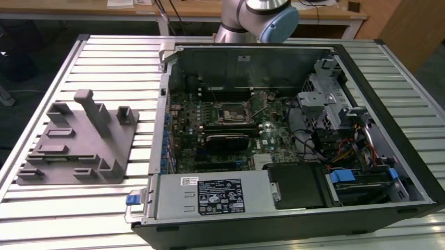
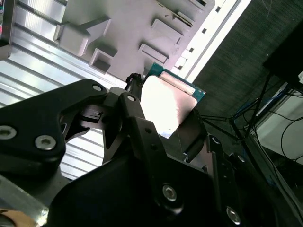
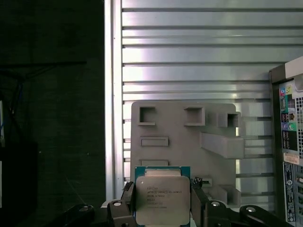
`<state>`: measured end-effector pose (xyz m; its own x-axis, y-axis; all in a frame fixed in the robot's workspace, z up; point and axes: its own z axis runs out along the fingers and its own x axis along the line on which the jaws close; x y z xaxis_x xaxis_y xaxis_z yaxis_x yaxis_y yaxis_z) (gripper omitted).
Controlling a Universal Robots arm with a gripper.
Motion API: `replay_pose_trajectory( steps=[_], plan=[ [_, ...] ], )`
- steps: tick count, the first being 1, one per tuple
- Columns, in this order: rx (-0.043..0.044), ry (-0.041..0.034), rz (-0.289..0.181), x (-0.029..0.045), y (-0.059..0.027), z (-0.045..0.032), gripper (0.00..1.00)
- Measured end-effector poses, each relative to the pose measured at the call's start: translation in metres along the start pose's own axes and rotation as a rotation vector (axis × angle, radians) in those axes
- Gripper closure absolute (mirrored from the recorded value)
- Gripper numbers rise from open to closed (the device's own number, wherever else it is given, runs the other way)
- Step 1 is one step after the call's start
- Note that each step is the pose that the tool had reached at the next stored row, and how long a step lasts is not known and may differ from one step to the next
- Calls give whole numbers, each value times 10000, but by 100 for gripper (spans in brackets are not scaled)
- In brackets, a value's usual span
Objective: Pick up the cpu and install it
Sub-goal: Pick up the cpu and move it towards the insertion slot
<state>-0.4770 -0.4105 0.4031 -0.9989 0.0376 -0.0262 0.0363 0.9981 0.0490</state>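
Note:
The cpu (image 3: 163, 201), a thin square chip with a pale silver top and a green edge, sits between my gripper's (image 3: 163, 208) two black fingers (image 3: 127, 196), which are shut on its sides. In the second wrist view the cpu (image 2: 166, 101) is seen tilted in the same grasp of the gripper (image 2: 163, 120). It hangs well above the grey plastic tray (image 3: 180, 127), which lies on the slatted table. In the exterior view the motherboard's black square socket frame (image 1: 232, 111) lies inside the open computer case (image 1: 167, 130), to the right of the tray (image 1: 76, 140).
A black memory stick (image 1: 226, 139) sits just in front of the socket. Drive cages and cables (image 1: 334, 120) fill the case at the exterior view's right, and the power supply (image 1: 212, 195) sits at its front. The arm's base (image 1: 254, 21) stands behind the case. The tray has upright posts (image 1: 90, 112).

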Motion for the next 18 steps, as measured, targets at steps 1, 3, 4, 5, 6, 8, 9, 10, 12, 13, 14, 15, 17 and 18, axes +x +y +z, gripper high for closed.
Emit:
replay_pose_trajectory(
  steps=[1,3,4,5,6,8,9,10,12,13,14,15,17,18],
  plan=[
    [1,1,0,-3,1,-1,45],
    [0,1,0,-21,1,0,45],
    [0,-1,0,-33,1,1,45],
    [0,0,0,-47,2,1,45],
    [0,1,0,-60,2,1,45],
    [0,0,0,-86,3,2,45],
    [0,0,0,-99,4,3,45],
    [0,0,0,-112,4,3,45],
    [0,0,0,-136,5,4,45],
    [0,0,0,-147,6,4,45],
    [0,-1,0,-157,6,5,45],
    [0,-1,0,-168,6,5,45],
    [0,0,0,-191,7,5,45],
    [0,0,-1,-204,7,6,45]
  ],
)
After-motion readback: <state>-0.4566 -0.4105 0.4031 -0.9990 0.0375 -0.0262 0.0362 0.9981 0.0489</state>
